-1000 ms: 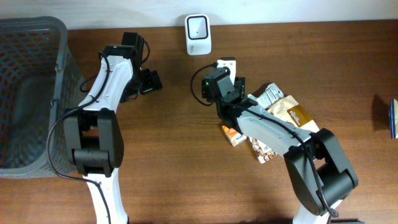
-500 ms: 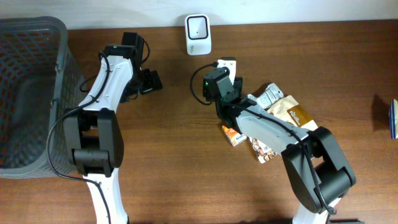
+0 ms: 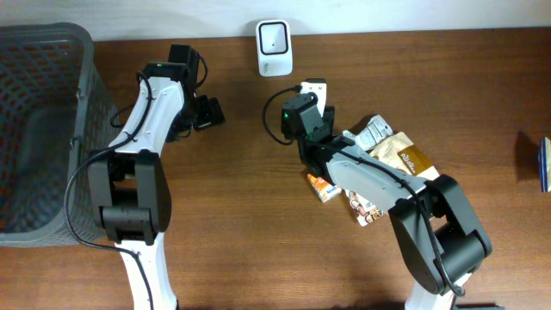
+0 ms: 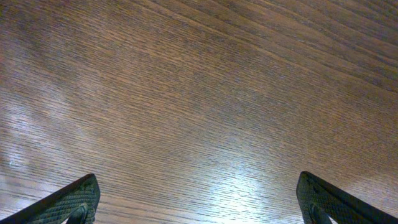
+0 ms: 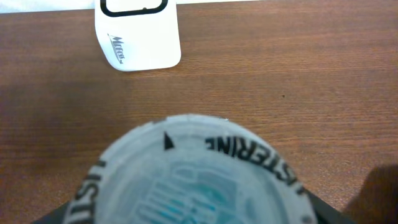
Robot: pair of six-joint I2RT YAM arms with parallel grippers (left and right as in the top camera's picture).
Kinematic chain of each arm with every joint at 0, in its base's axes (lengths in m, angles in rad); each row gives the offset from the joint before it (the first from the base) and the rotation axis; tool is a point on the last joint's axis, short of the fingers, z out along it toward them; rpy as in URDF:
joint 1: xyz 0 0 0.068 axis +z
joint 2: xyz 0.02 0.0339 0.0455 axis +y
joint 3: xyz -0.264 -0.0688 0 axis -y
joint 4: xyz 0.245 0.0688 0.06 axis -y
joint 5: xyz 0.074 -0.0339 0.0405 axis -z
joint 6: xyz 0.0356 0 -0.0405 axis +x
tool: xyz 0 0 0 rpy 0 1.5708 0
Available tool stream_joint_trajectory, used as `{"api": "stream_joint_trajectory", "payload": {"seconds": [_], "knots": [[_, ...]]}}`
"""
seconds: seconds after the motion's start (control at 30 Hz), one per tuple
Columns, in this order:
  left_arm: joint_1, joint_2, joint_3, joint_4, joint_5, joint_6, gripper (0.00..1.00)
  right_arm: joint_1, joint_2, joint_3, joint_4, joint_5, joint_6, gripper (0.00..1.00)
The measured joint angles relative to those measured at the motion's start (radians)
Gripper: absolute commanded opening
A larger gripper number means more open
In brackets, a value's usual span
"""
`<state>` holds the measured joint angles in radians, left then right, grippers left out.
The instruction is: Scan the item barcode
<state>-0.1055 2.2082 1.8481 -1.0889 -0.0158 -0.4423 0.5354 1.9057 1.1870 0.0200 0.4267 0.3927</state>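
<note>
You see the whole table [image 3: 258, 258] from straight above. Your right wrist view looks low toward the white scanner [image 5: 138, 34], shared overhead; left wrist faces the table closely.

Bright, even light falls from above on the brown wooden tabletop [image 3: 241, 224], and shadows in the overhead view are soft and short. In the left wrist view a pale glare spreads over the grain towards 6 o'clock, with a fainter sheen at 9. In the right wrist view the round white lid with black lettering [image 5: 193, 177] is blurred, while the white boxy scanner [image 5: 138, 34] at 11 o'clock is sharp.
</note>
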Motion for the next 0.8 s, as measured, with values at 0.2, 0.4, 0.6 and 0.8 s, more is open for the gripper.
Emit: {"api": "stream_joint_trajectory", "payload": {"seconds": [0.2,0.4,0.6,0.8], "knots": [[0.0,0.0,0.0,0.0,0.0,0.0,0.99,-0.002,-0.029,0.094,-0.29,-0.026,-0.013,0.65],[0.0,0.0,0.0,0.0,0.0,0.0,0.99,-0.016,-0.029,0.294,-0.53,-0.153,-0.035,0.63],[0.0,0.0,0.0,0.0,0.0,0.0,0.99,-0.114,-0.029,0.431,-0.544,-0.338,-0.028,0.59],[0.0,0.0,0.0,0.0,0.0,0.0,0.99,-0.192,-0.029,0.433,-0.423,-0.438,0.014,0.59]]}}
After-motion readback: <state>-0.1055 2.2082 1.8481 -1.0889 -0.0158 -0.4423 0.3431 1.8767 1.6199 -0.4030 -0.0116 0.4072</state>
